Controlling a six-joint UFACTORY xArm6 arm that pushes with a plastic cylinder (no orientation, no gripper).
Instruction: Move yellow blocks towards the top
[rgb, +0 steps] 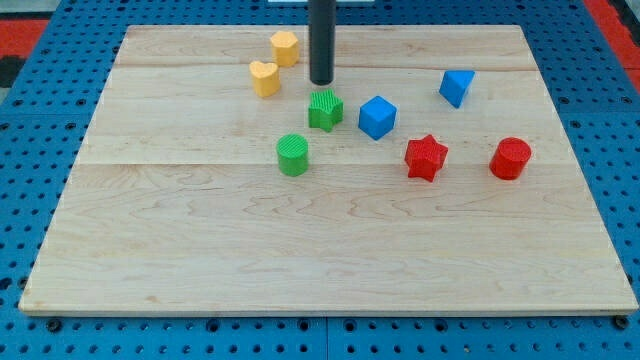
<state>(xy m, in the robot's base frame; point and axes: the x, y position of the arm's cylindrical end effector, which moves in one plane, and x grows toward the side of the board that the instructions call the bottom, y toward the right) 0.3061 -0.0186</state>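
Two yellow blocks lie near the view's top, left of centre: a yellow hexagonal block (285, 47) and, just below and left of it, a yellow heart-shaped block (264, 77). My tip (321, 82) stands on the board to the right of the yellow heart block, apart from it, and just above the green star block (325, 109). The rod rises straight up out of the view's top.
A green cylinder (293, 155) lies below the green star. A blue cube (377, 117) and a blue block (456, 87) lie to the right. A red star (426, 157) and a red cylinder (510, 158) lie further right. The wooden board (320, 260) sits on a blue pegboard.
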